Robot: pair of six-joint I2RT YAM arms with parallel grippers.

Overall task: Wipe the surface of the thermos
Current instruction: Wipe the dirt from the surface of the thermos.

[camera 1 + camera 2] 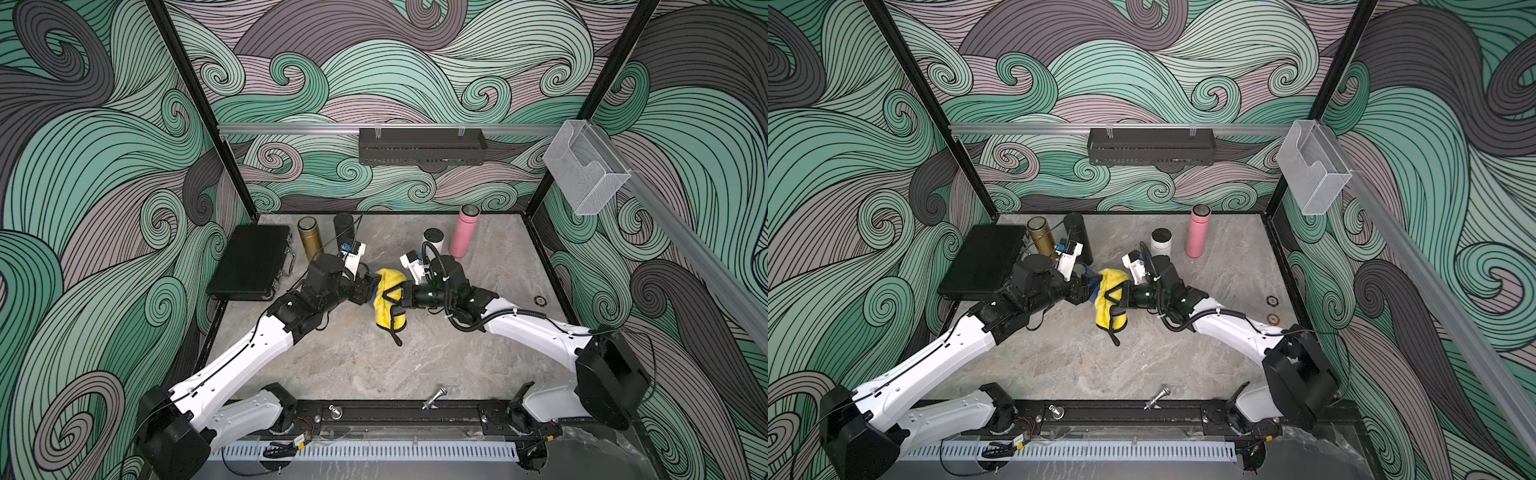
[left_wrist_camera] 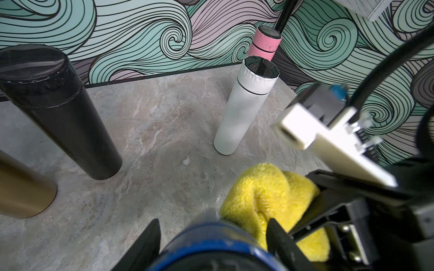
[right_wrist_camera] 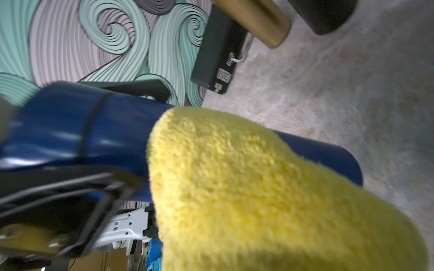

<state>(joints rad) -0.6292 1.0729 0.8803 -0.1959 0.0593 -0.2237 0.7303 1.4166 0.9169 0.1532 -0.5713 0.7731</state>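
Right wrist view: yellow cloth [image 3: 258,187] lies over the blue thermos [image 3: 70,131].

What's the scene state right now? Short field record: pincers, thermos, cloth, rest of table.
left pincer: shut on dark blue metal thermos
right pincer: shut on yellow fluffy cloth
contact: cloth lies over the blue thermos's body, covering part of it
upright at back: gold metal thermos, black cylindrical thermos, white cylindrical thermos, pink slim thermos
also on table: black hard case, closed, beside the gold one
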